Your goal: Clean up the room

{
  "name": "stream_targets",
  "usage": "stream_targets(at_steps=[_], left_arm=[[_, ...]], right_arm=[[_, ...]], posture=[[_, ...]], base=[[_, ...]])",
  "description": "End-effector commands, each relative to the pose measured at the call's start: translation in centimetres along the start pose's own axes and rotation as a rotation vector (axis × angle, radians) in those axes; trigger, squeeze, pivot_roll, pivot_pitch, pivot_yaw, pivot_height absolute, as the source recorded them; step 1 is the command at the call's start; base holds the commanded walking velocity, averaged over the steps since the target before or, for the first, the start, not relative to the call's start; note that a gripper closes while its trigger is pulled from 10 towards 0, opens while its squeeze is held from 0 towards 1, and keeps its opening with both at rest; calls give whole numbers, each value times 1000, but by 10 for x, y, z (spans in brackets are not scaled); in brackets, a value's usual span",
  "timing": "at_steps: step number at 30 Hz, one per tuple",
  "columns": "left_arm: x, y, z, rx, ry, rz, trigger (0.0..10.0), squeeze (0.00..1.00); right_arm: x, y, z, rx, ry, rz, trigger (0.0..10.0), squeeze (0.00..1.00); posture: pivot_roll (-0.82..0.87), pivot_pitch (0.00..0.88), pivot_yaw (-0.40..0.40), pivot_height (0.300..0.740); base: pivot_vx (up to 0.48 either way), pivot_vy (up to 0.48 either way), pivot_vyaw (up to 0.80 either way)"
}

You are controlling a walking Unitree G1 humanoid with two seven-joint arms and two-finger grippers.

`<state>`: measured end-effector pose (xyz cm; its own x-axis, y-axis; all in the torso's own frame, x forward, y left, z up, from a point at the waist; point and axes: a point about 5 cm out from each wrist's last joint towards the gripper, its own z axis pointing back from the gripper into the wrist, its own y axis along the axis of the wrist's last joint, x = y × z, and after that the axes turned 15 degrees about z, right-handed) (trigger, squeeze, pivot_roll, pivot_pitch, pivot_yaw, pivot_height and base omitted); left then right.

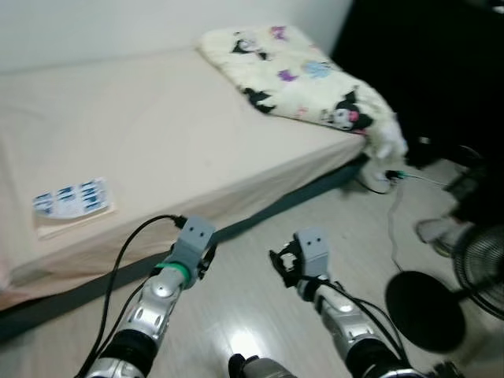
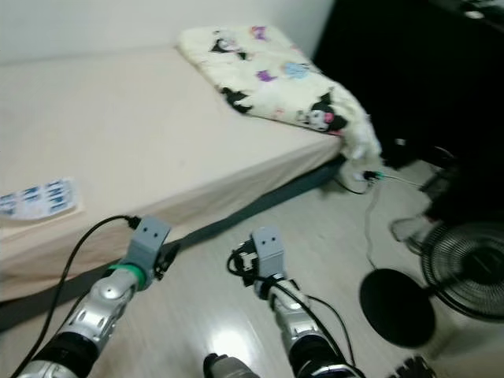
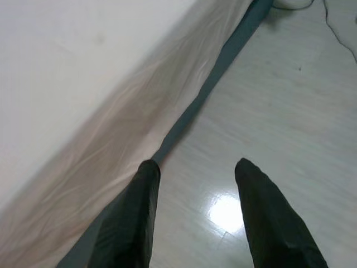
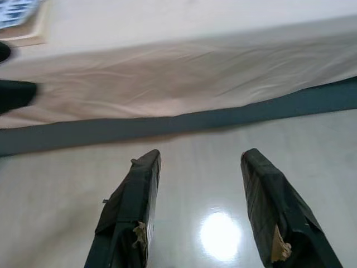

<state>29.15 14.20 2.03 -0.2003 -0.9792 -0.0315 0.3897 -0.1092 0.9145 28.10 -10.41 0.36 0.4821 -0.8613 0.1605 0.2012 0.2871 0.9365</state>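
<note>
While both silver arms were held out low over the pale glossy plank floor (image 1: 260,315), nothing was gripped. The left gripper (image 3: 195,184) was seen spread apart and empty, just beside the bed edge. The right gripper (image 4: 201,184) was likewise spread and empty, above the floor near the dark bed base (image 4: 223,120). A cream cartoon-print folded blanket (image 1: 299,75) was laid at the far corner of the beige-sheeted mattress (image 1: 157,126). A small blue-and-white printed packet (image 1: 71,198) was placed near the mattress's near left edge. A black round-based standing fan (image 2: 465,272) was stood on the floor to the right, with a white cable (image 1: 394,216) nearby.
</note>
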Motion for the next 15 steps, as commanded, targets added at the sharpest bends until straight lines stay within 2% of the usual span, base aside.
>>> stream_targets(at_steps=[1, 15], left_arm=[[3, -4, 0, -10, -7, 4, 10000, 0], [3, -5, -1, -9, -1, 11, 10000, 0]], right_arm=[[6, -7, 5, -23, -19, -3, 10000, 0], [6, -8, 5, -24, -20, -5, 10000, 0]], posture=[[-14, 0, -13, 740], [-12, 1, -15, 740]], base=[[0, 0, -750], [0, 0, -744]])
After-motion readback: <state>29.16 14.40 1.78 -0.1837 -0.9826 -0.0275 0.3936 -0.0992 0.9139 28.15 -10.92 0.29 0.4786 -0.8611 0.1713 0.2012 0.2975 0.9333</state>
